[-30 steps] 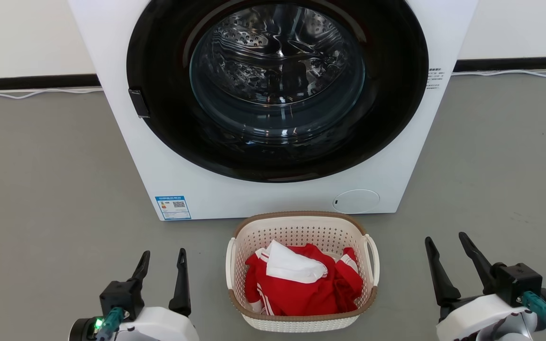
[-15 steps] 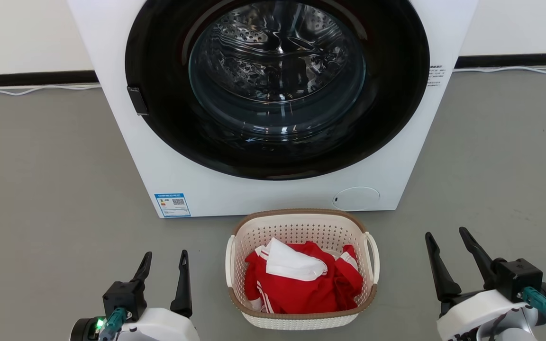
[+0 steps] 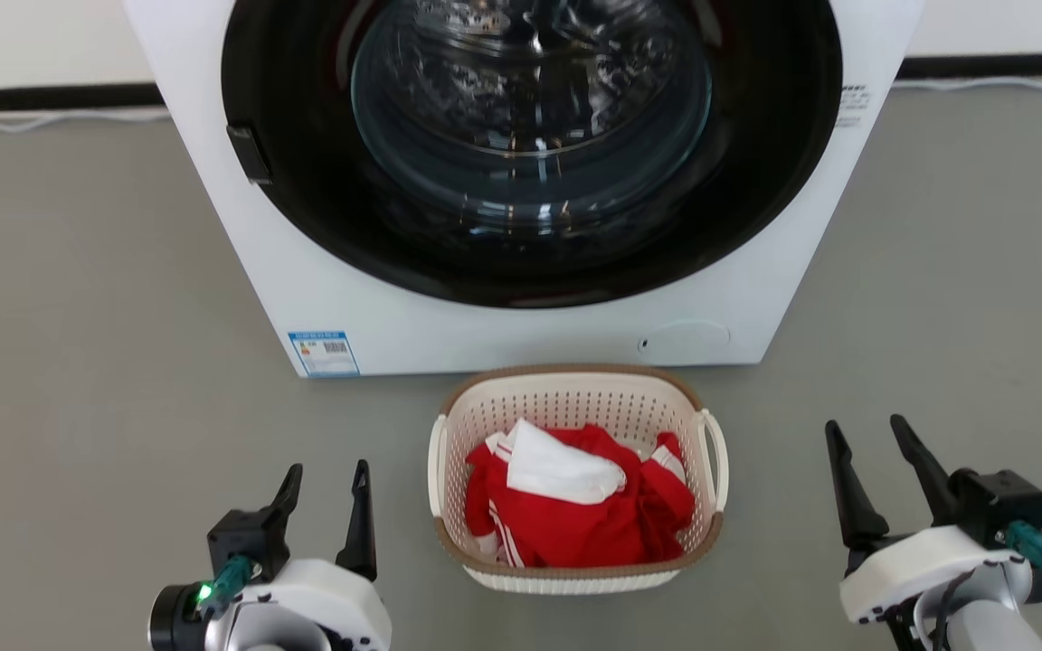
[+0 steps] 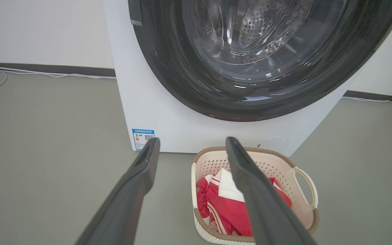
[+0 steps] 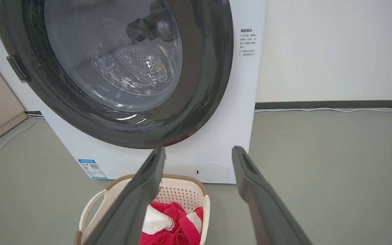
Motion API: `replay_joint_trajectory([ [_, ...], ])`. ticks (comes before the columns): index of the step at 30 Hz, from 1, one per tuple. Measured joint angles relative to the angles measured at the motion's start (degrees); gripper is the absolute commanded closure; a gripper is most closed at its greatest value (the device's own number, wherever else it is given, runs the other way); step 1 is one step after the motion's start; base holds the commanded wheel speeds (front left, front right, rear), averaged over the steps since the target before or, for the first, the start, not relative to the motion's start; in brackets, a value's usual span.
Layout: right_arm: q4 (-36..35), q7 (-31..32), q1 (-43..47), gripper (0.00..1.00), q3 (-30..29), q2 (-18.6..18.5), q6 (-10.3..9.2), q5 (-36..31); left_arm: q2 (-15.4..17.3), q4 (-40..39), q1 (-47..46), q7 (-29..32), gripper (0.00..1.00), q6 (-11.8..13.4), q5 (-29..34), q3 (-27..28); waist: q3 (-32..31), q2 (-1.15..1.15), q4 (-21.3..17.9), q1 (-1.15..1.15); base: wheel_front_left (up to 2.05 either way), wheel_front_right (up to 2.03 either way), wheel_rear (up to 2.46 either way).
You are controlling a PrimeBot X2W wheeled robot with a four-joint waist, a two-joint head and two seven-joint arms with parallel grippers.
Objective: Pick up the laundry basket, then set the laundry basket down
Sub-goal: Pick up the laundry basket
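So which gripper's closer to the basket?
Left. The left gripper sits just off the left side of the basket; the right gripper stands farther out on the other side. Neither touches it.

Both arms hang low, one out to each side, pale rounded wrists turned upward. The left gripper (image 3: 328,470) points straight ahead, its two dark jaws spread wide and empty, and a green light glows at the back of its wrist. The right gripper (image 3: 865,427) points ahead too, jaws just as wide and empty, leaning slightly inward.
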Motion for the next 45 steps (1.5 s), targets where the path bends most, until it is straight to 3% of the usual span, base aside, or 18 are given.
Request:
replay_joint_trajectory([
  [12, 14.0, 0.0, -12.0, 0.00, 0.2, -0.5, 0.00, 0.2, -0.1, 11.1, -12.5, 0.0, 0.00, 0.5, -3.2, -5.2, 9.8, 0.00, 0.1, 0.00, 0.00, 0.00, 0.00],
  [26, 30.6, 0.0, -29.7, 0.00, 8.6, -2.9, 0.02, 5.1, -0.4, 28.8, -30.6, -0.1, 0.00, 1.9, -12.0, -16.1, 24.5, 0.00, 0.1, 0.00, 0.00, 0.00, 0.00],
  [34, 33.5, 0.0, -37.3, 0.00, 12.9, -4.5, 0.02, 8.7, -0.5, 33.8, -40.8, -0.3, 0.00, 3.5, -16.0, -22.1, 32.4, 0.00, 0.6, 0.00, 0.00, 0.00, 0.00],
  [45, 35.1, 0.0, -41.4, 0.00, 18.2, -5.8, 0.02, 12.7, -0.5, 35.3, -47.2, -0.3, 0.00, 5.5, -22.3, -28.6, 39.1, 0.00, 1.8, 0.00, 0.00, 0.00, 0.00],
])
